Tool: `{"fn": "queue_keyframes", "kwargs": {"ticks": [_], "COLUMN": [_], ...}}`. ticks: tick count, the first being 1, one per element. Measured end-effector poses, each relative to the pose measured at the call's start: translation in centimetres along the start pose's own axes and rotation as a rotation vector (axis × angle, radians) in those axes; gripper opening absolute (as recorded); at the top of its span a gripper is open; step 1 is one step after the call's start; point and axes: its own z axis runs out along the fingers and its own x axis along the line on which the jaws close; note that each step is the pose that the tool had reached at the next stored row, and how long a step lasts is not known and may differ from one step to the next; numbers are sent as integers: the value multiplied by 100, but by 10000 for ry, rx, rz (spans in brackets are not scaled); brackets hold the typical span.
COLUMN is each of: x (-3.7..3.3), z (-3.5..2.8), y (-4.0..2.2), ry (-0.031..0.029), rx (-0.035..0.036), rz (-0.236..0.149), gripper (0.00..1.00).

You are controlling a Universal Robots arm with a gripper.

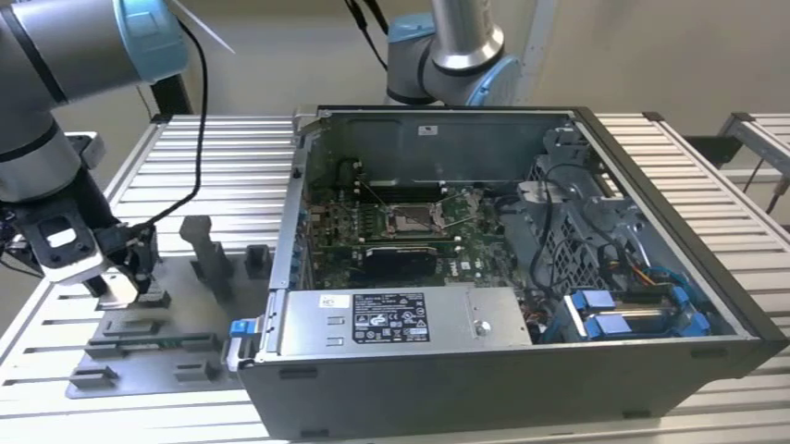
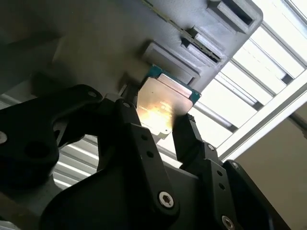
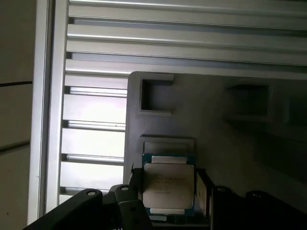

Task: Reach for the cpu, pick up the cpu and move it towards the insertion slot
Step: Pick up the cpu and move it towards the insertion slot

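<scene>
two black fingers [image 2: 189, 139] of my gripper [image 3: 168, 184] press the cpu [image 2: 165, 100] by opposite edges, leaving its pale face clear. i judge it gripped, low over the grey tray [image 1: 154, 363] at the exterior view's left. whether it's lifted free, i can't tell. further right, inside the computer case [image 1: 494, 370], sits the insertion slot [image 1: 413, 218], well apart from the chip.

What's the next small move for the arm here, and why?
Probably a short straight lift: the pincer looks shut on the cpu, which is right at the grey tray, far from the insertion slot inside the case.
</scene>
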Motion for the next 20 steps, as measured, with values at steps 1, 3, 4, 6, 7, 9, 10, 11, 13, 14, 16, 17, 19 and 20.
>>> {"fn": "queue_keyframes", "kwargs": {"ticks": [1, 3, 4, 6, 7, 9, 10, 11, 13, 14, 16, 17, 19, 20], "x": [0, 0, 0, 0, 0, 0, 0, 0, 0, 0, 0, 0, 0, 0], "z": [-25, -68, -91, -138, -161, -212, -236, -260, -308, -332, -388, -414, -472, -499], "y": [1, 3, 4, 5, 6, 8, 9, 10, 12, 13, 15, 16, 19, 20], "ry": [-1, -2, -2, 0, -1, -1, -1, 0, -1, -1, -1, 0, -1, -2], "rx": [-1, -1, -1, 0, 0, -1, 0, 0, 0, -1, -1, 0, -1, -1], "rz": [0, 0, 0, 0, 0, 0, 0, 0, 0, -1, 0, 0, 0, 0], "gripper": [0, 0, 0, 0, 0, 0, 0, 0, 0, 0, 0, 0, 0, 0]}}
